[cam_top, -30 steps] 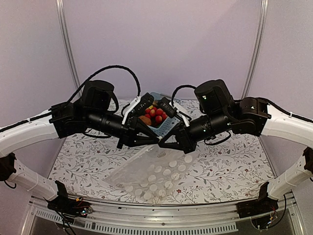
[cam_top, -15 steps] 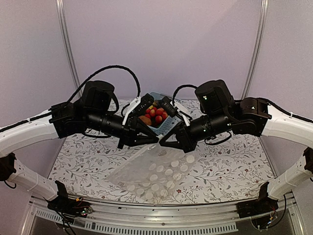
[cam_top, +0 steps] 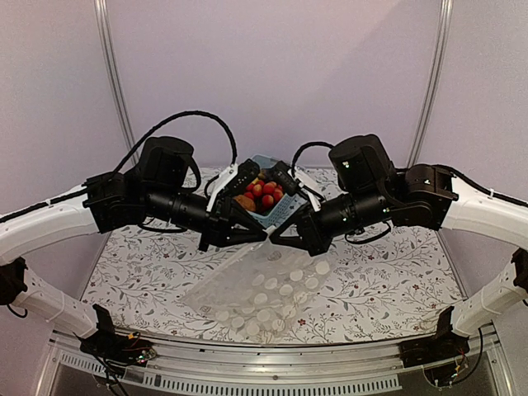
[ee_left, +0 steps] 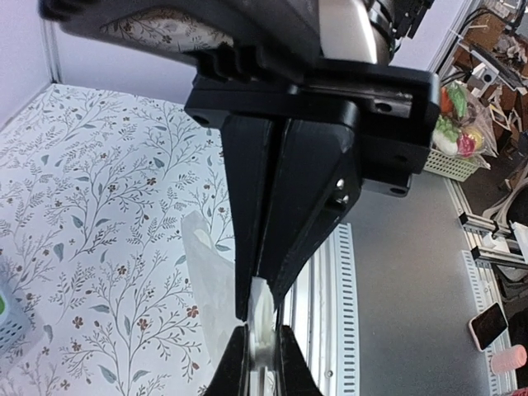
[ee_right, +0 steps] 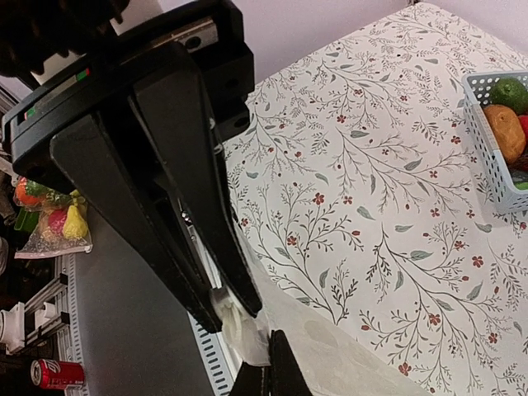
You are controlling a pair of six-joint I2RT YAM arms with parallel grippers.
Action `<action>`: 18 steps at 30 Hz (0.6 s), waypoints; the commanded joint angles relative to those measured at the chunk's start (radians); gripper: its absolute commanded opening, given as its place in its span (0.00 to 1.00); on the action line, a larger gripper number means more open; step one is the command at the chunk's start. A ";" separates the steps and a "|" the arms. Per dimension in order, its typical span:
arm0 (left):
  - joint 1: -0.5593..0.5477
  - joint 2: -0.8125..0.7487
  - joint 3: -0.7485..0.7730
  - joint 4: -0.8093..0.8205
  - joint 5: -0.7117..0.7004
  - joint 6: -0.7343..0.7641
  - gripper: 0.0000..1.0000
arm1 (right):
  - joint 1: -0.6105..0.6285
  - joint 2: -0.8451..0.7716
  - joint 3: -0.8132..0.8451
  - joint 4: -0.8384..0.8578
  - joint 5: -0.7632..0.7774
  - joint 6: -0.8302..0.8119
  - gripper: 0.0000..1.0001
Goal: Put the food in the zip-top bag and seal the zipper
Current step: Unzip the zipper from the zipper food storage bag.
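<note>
The flowery table [cam_top: 140,264] holds the zip-top bag [cam_top: 262,295], clear with white dots. The bag lies toward 6 o'clock with its 12 o'clock edge lifted up off the table. Just past that edge, at 12 o'clock, sits the light-blue basket [cam_top: 280,214] with the food [cam_top: 262,194] inside it, red round bits and a brown potato showing on top. The left pincer [ee_left: 264,299] and the right pincer [ee_right: 231,312] meet tip to tip above the bag, each clenched on a bit of that lifted edge, which is probably the mouth, though the zipper is too thin to make out.
</note>
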 commanded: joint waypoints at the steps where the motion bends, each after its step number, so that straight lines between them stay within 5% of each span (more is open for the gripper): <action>1: -0.009 -0.004 0.000 -0.073 -0.003 0.019 0.00 | -0.008 -0.040 -0.014 0.002 0.059 0.007 0.00; 18: 0.003 -0.005 0.005 -0.110 -0.060 0.051 0.00 | -0.024 -0.058 -0.025 -0.009 0.116 0.024 0.00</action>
